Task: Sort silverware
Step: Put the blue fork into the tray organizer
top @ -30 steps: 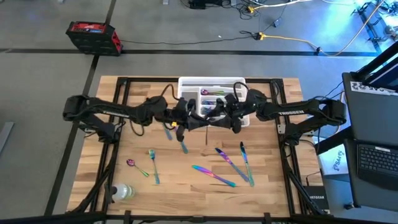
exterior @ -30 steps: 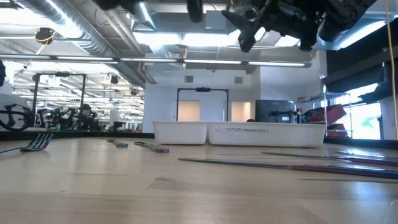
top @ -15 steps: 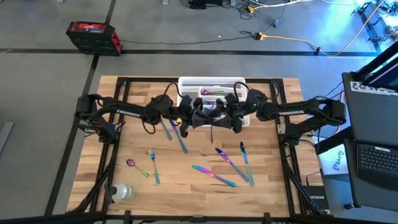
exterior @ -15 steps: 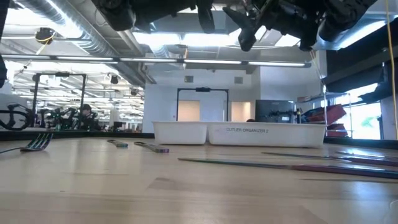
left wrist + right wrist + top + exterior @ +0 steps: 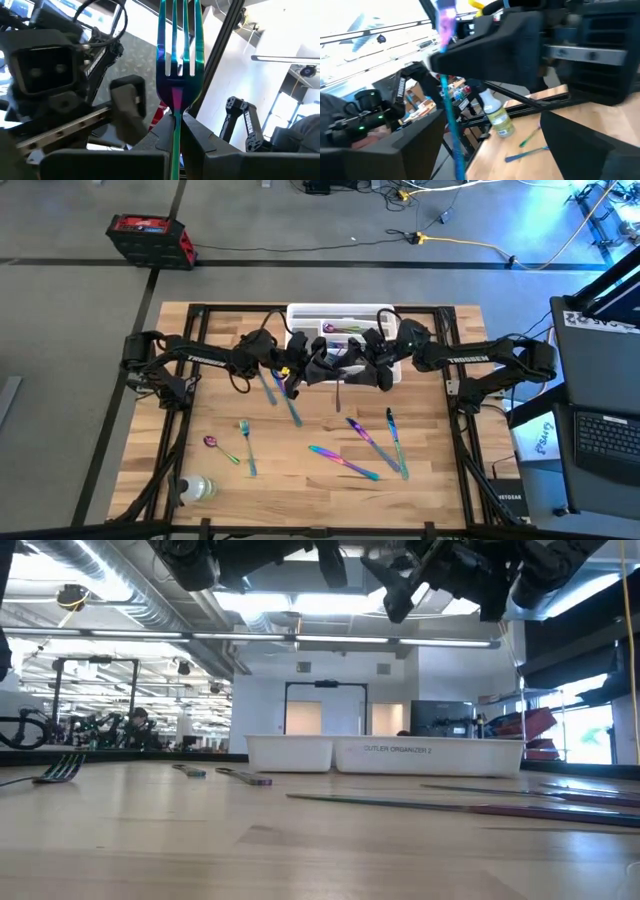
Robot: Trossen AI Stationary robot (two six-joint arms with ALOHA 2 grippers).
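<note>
1. Several pieces of silverware lie loose on the near half of the wooden surface [image 5: 440, 480]: a spoon [image 5: 211, 443] and a fork [image 5: 246, 442] toward the left beside a clear bottle [image 5: 197, 488], and three knives or similar pieces [image 5: 343, 462] toward the right. These are unsorted, so most of the job looks left to do.
2. Two more pieces [image 5: 282, 398] lie at mid-surface, just in front of the left arm.
3. The left gripper [image 5: 318, 370] is raised above the surface near the tray's front edge, its fingers [image 5: 200, 140] closed on the handle of a rainbow fork [image 5: 179, 55], tines pointing away from the wrist.
4. The right gripper [image 5: 350, 368] is close beside it, almost touching; its fingers are open and empty.
5. The white tray [image 5: 300, 315] at the far edge holds only a few pieces [image 5: 343, 328].
6. Open room is wide in front; between the two grippers there is little clearance, so they risk bumping over the tray.
</note>
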